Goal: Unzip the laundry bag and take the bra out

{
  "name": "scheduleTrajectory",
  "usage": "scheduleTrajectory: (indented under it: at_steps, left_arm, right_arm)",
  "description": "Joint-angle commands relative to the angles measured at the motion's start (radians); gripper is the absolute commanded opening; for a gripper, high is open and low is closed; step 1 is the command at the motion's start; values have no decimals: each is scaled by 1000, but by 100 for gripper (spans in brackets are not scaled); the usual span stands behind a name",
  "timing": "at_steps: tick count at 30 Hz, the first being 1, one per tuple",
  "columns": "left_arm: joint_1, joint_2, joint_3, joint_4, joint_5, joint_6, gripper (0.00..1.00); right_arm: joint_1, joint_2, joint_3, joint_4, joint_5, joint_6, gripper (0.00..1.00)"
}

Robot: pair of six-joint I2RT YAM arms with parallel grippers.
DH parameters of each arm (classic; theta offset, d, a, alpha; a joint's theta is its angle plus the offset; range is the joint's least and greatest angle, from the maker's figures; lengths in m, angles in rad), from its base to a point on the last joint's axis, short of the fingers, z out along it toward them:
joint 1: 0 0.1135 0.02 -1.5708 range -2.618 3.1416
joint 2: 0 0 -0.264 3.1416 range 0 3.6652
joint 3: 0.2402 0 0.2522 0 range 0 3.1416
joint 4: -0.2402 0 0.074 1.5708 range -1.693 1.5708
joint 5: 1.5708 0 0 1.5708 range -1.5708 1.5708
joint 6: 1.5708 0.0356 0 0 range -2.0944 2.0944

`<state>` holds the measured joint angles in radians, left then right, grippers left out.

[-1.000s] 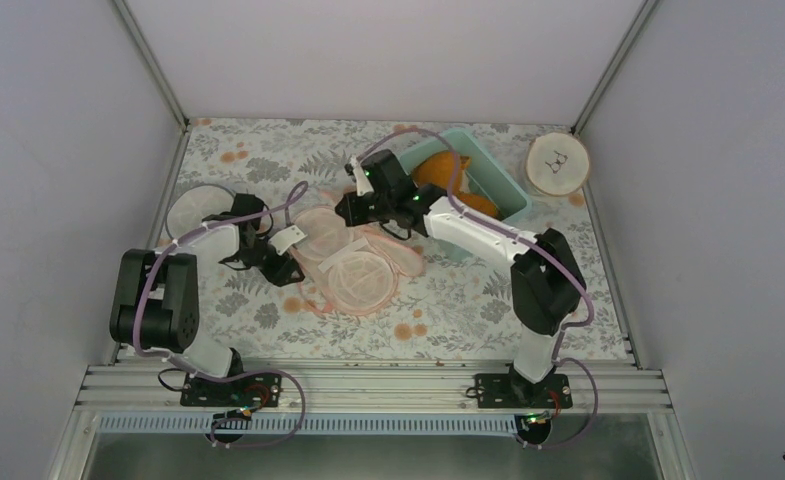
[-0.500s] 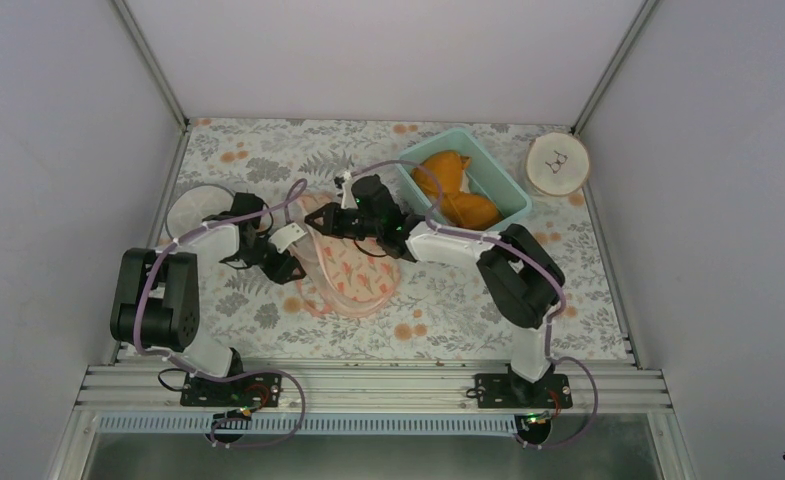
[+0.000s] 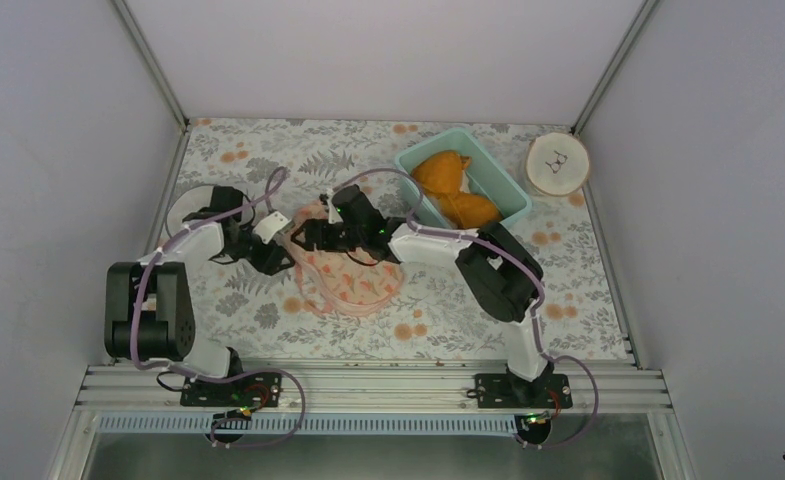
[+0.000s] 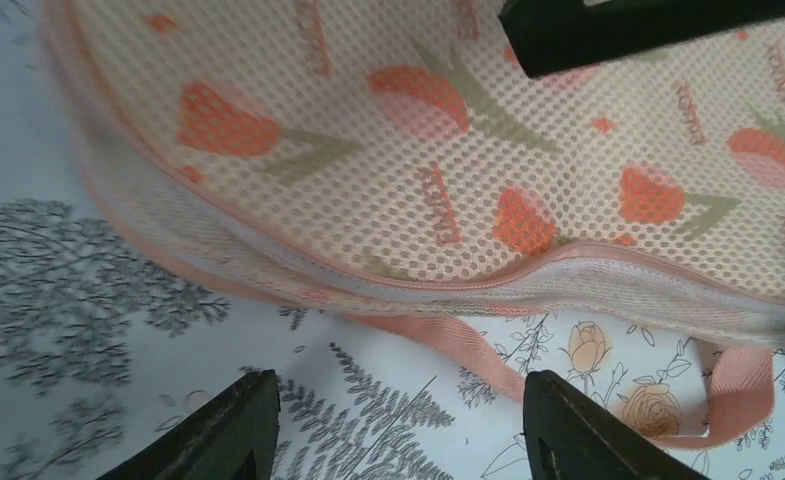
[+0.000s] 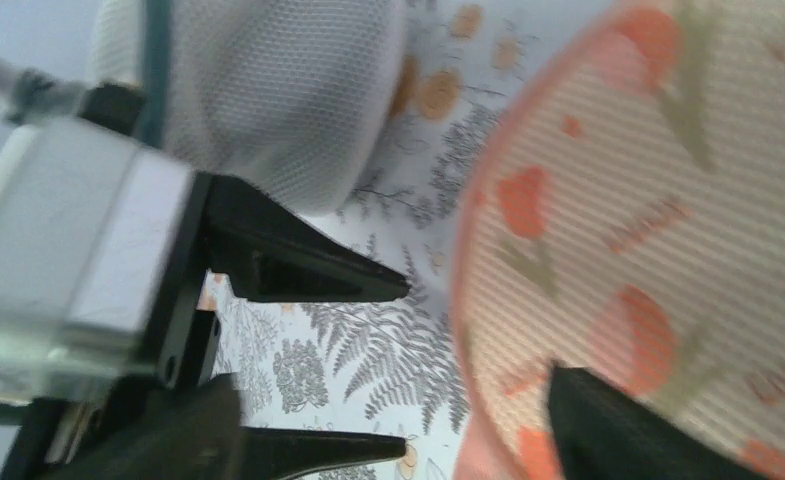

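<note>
The laundry bag (image 3: 353,278) lies closed at mid-table, its printed peach mesh facing up, and fills the top of the left wrist view (image 4: 448,150). My left gripper (image 3: 280,250) sits at its left edge, open, its fingers (image 4: 238,430) over bare cloth with nothing between them. My right gripper (image 3: 303,236) hovers open over the same edge, facing the left one, with the bag's rim (image 5: 528,300) between its fingers. The orange bra (image 3: 450,188) lies in the teal bin (image 3: 498,172), away from both grippers.
A round white mesh drum (image 3: 190,210) stands just left of the left arm and shows in the right wrist view (image 5: 268,90). A round pale disc (image 3: 558,163) leans in the back right corner. The bag's peach strap loop (image 4: 738,400) lies on the floral cloth.
The bag's flap, open and showing white rings a second ago, has been flipped shut. My right gripper swept left from beside the bin to the bag's left edge and opened. The left gripper shifted back slightly.
</note>
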<state>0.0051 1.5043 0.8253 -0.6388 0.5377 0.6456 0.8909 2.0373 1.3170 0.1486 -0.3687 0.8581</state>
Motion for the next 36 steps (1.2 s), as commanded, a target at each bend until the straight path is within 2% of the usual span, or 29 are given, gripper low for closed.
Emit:
scheduleTrajectory:
  at_steps: [1, 7, 10, 12, 13, 14, 15, 18, 22, 27, 29, 31, 33, 36]
  left_arm:
    - [22, -68, 50, -51, 34, 36, 63]
    - [24, -130, 132, -137, 11, 70, 70]
    - [23, -153, 194, -182, 5, 72, 73]
    - [23, -169, 255, -220, -2, 72, 77]
    - [24, -176, 285, -245, -6, 73, 79]
    - [24, -181, 315, -271, -12, 71, 96]
    - [24, -186, 346, -300, -21, 69, 100]
    - [24, -210, 432, -334, -92, 31, 100]
    - [24, -268, 555, -292, -264, -105, 100]
    - [26, -275, 679, -231, -476, -375, 100]
    - [37, -279, 666, -231, -483, -442, 100]
    - [42, -311, 606, -200, -405, -466, 100]
    - [45, -380, 496, -113, -348, -487, 100]
    - [44, -524, 264, 68, -379, -506, 100]
  right_arm:
    - [40, -47, 172, -242, 103, -272, 99]
    - [43, -238, 189, -475, 384, -482, 100]
    - [39, -349, 122, -471, 497, -578, 100]
    - [12, -443, 49, -437, 539, -573, 100]
    - [-11, -485, 9, -413, 478, -574, 100]
    - [-41, -521, -31, -390, 388, -582, 100]
    - [-72, -550, -61, -379, 303, -583, 100]
    - [-147, -598, -100, -434, 174, -565, 100]
    - [-157, -704, -192, -461, 277, -543, 100]
    - [-165, -809, -255, -483, 240, -549, 100]
    - [-168, -833, -276, -504, 219, -535, 99]
    - [-168, -840, -283, -555, 216, -518, 98]
    - [-168, -848, -288, -610, 217, -509, 98]
    - [-169, -920, -340, -592, 198, -503, 100]
